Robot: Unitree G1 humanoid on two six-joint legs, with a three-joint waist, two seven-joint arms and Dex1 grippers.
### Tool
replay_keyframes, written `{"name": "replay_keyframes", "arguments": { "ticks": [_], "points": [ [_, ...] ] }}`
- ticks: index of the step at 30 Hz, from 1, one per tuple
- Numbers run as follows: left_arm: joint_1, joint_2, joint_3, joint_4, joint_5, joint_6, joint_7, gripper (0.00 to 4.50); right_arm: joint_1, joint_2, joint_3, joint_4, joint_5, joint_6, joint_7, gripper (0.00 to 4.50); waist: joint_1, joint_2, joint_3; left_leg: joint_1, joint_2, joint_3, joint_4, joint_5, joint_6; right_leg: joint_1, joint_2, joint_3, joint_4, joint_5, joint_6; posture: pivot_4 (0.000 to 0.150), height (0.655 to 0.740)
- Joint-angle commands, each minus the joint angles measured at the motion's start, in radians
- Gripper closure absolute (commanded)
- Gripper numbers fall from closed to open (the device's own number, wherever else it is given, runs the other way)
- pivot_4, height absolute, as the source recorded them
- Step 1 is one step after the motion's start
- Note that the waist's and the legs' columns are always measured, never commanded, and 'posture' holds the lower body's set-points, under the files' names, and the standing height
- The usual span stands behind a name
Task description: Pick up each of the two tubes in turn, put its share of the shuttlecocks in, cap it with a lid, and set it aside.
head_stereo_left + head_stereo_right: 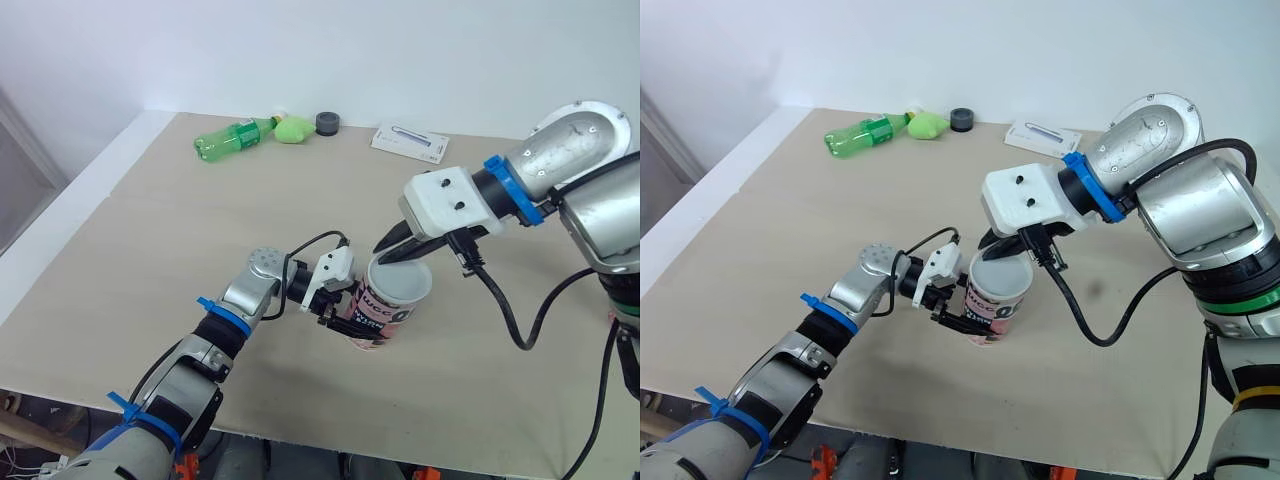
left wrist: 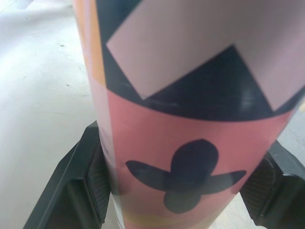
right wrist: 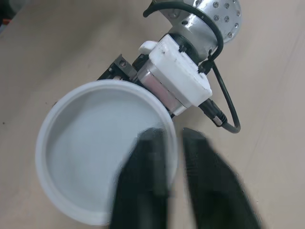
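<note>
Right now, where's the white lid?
In the left eye view's middle, the white lid sits on top of the tube that the left gripper holds near the table's front edge, the right gripper pinching its rim.

Tube cut off by frame edges — lid hides contents; right hand fingers blurred.

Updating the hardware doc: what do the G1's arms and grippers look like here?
The left arm and right arm are silver-grey metal with blue bands. The left gripper and right gripper each have a boxy white housing and two black fingers; the right housing shows two dark screw holes. A thick black cable loops off the right wrist; a thinner cable arcs over the left.
</note>
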Motion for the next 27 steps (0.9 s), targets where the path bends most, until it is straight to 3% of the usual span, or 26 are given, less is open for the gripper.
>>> {"name": "replay_keyframes", "arguments": {
  "ticks": [1, 4, 16, 19, 20, 25, 26, 27],
  "points": [
    [0.008, 0.022, -0.022, 0.036, 0.048, 0.020, 0.004, 1.46, -0.031, 0.013, -0.056, 0.017, 0.014, 0.039, -0.006, 1.98, 0.000, 0.000, 0.000, 0.000, 0.000, 0.000, 0.000, 0.000, 0.000, 0.000, 0.000, 0.000, 0.000, 0.000, 0.000, 0.150, 0.7294],
    [0.006, 0.021, -0.021, 0.039, 0.048, 0.019, 0.004, 1.46, -0.040, 0.019, -0.074, 0.025, 0.024, 0.073, -0.007, 0.64, 0.000, 0.000, 0.000, 0.000, 0.000, 0.000, 0.000, 0.000, 0.000, 0.000, 0.000, 0.000, 0.000, 0.001, -0.001, 0.150, 0.7294],
    [-0.005, 0.013, -0.022, 0.060, 0.050, 0.011, 0.004, 1.46, -0.088, -0.043, -0.208, 0.057, 0.165, 0.200, 0.046, 0.64, 0.001, 0.000, 0.000, 0.000, 0.000, 0.000, 0.000, 0.000, 0.000, 0.000, 0.000, 0.000, 0.000, 0.001, -0.001, 0.150, 0.7294],
    [-0.011, 0.011, -0.020, 0.070, 0.049, 0.009, 0.001, 1.46, -0.036, -0.078, -0.222, 0.023, 0.200, 0.244, 0.036, 1.44, 0.002, 0.000, 0.000, 0.000, 0.000, 0.000, 0.000, 0.000, 0.000, 0.000, -0.001, 0.000, 0.000, 0.001, -0.001, 0.150, 0.7294],
    [-0.014, 0.011, -0.019, 0.073, 0.049, 0.008, 0.001, 1.46, -0.010, -0.091, -0.222, 0.009, 0.206, 0.251, 0.035, 1.94, 0.002, 0.000, 0.000, 0.000, 0.000, 0.000, 0.000, 0.000, 0.000, 0.000, -0.001, 0.000, 0.000, 0.001, -0.001, 0.150, 0.7294],
    [-0.018, 0.007, -0.016, 0.082, 0.048, 0.004, -0.002, 1.46, 0.062, -0.116, -0.216, -0.046, 0.232, 0.274, 0.029, 3.49, 0.001, 0.002, -0.001, 0.000, 0.000, 0.002, 0.000, 0.000, 0.000, -0.001, -0.001, 0.002, 0.000, 0.001, -0.001, 0.150, 0.7294],
    [-0.018, 0.006, -0.015, 0.083, 0.048, 0.004, -0.002, 1.46, 0.071, -0.120, -0.210, -0.057, 0.234, 0.275, 0.032, 4.08, 0.001, 0.002, -0.001, 0.000, 0.000, 0.002, 0.000, 0.000, 0.000, -0.001, -0.001, 0.002, 0.000, 0.001, 0.000, 0.150, 0.7294],
    [-0.019, 0.005, -0.015, 0.084, 0.048, 0.004, -0.001, 1.46, 0.080, -0.123, -0.202, -0.068, 0.229, 0.272, 0.033, 4.08, 0.001, 0.002, -0.001, 0.000, 0.000, 0.002, 0.000, 0.000, 0.000, -0.001, 0.000, 0.002, 0.000, 0.001, 0.000, 0.150, 0.7294]
  ]
}}
